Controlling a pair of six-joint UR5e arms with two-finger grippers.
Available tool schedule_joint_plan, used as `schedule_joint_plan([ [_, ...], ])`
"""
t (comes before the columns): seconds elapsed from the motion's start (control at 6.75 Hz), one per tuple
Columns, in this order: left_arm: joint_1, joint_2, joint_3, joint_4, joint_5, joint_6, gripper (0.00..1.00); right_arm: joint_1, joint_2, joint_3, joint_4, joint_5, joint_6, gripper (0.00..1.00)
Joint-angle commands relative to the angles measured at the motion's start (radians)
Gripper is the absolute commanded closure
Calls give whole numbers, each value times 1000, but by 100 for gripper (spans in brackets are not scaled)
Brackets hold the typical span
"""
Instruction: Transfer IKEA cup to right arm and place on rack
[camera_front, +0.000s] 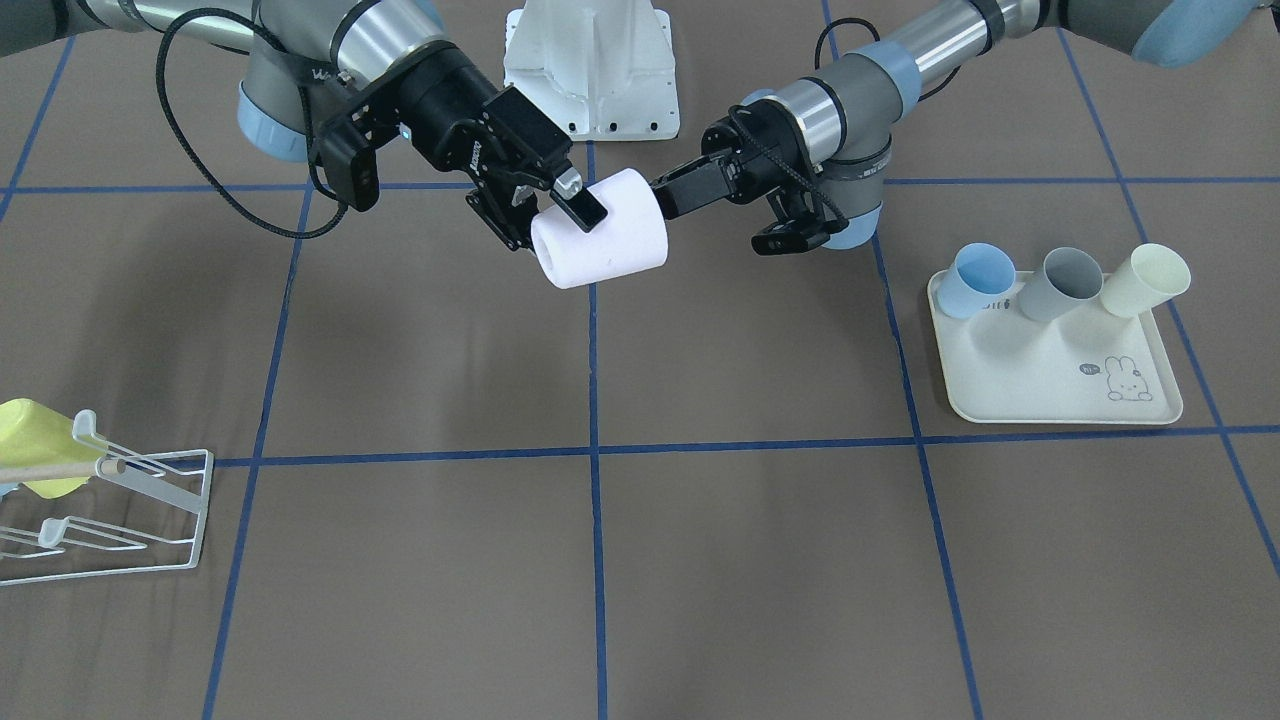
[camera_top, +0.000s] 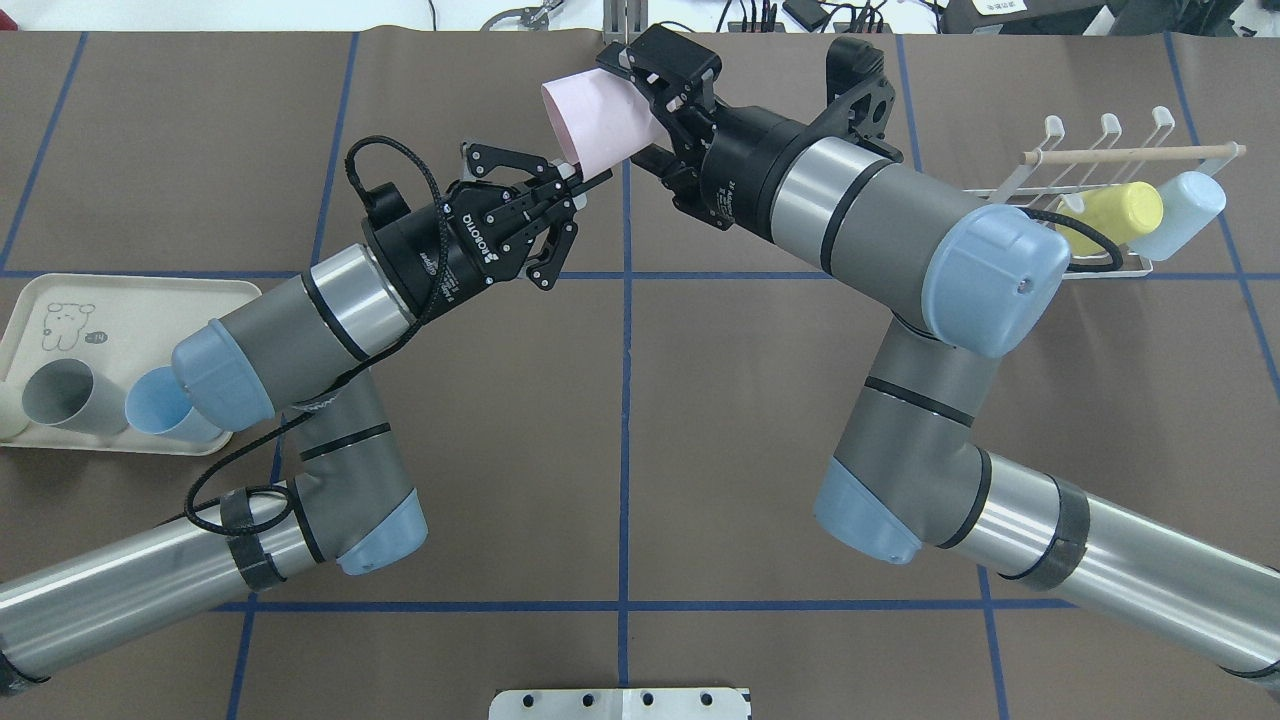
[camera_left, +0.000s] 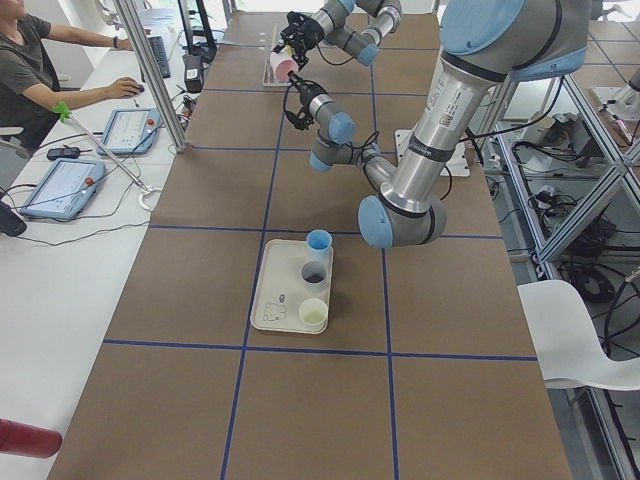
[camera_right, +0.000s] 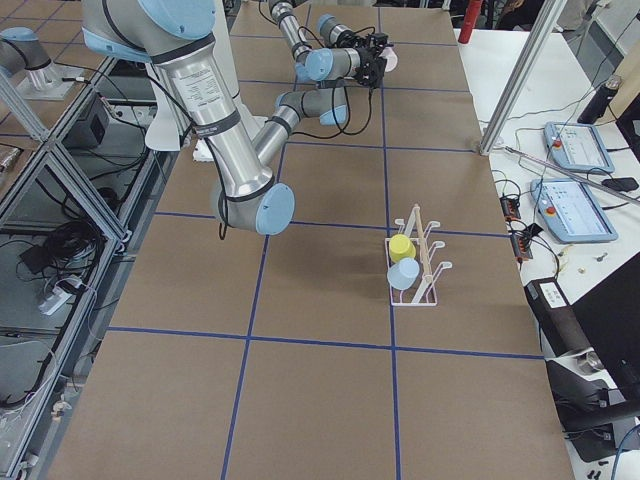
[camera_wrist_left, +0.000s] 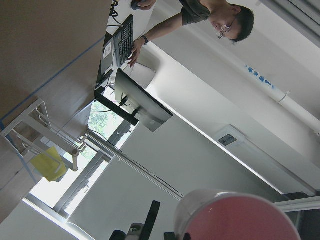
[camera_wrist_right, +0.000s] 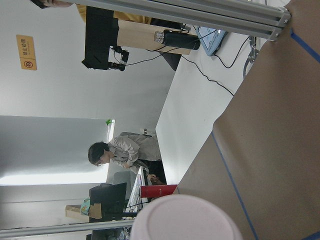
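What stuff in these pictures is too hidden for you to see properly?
- Rack, front-facing view: the picture's left edge cuts part of it off.
- Cream cup on the tray, overhead view: the left edge cuts most of it off.
- Left gripper, front-facing view: the pink cup partly hides its fingertips, which pinch the cup.
- The pink cup, both wrist views: the bottom edge cuts it off.

Pale pink cup (camera_top: 600, 125). Brown table (camera_front: 750, 560) with blue grid lines. Cream tray (camera_front: 1040, 385) with rabbit print. Blue cup (camera_front: 975, 280), grey cup (camera_front: 1065, 283), cream cup (camera_front: 1148, 278). White rack (camera_top: 1130, 153); yellow cup (camera_top: 1120, 215), pale blue cup (camera_top: 1185, 212).
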Motion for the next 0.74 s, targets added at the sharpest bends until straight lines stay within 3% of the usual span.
schedule_joint_plan([
  [0.0,9,-13,1,16,9,4,100,-1,0,-1,0,-2,0,1],
  [0.15,11,-13,1,16,9,4,100,-1,0,-1,0,-2,0,4],
  [0.3,11,-11,1,15,9,6,100,0,0,-1,0,-4,3,30],
  [0.44,12,-4,2,12,9,6,100,0,-1,-1,0,-2,3,97],
  [0.59,12,2,4,9,6,22,32,2,-2,-1,3,-2,0,100],
])
